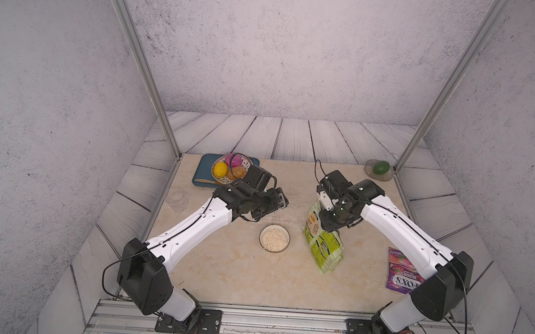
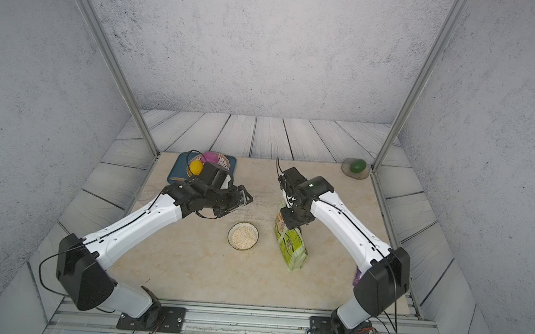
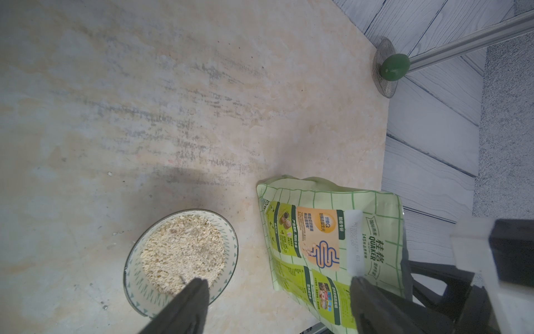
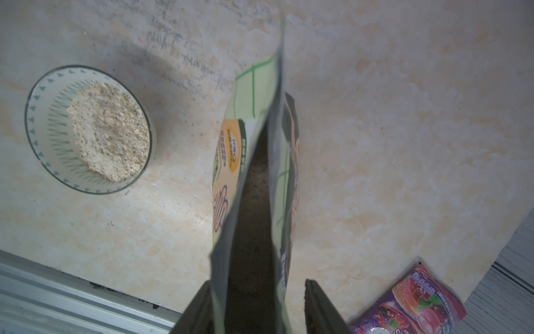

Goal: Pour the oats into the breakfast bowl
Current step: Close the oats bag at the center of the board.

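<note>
I read left arm reaching forward and inward, wrist tilted about halfway down | left tool with jaws wide apart | right arm angled inward, wrist bent down | right tool pointing downward, jaws partly parted

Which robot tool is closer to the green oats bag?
Right. The right tool sits at the green oats bag's open top, jaws open on either side of its edge. The left tool hangs off to the bag's side, clearly apart, open too.
</note>
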